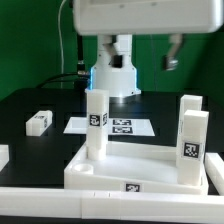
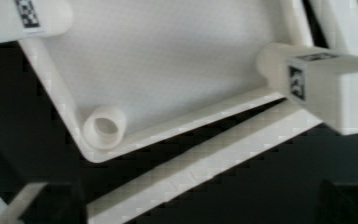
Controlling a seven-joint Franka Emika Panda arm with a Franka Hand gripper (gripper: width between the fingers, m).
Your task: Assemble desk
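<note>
Three legs (image 1: 96,120) stand in the tabletop (image 1: 150,166) (rim raised); claw (image 2: 194,205) released, holding nothing.

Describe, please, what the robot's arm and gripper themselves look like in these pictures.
In the exterior view, the arm is glossy white with rounded housings, standing on a broad white base lit pale blue. A dark cable trails from the base across the black table. The gripper is high at the frame's top, with dark grey fingers under a white body. In the wrist view, its dark fingertips are blurred.
</note>
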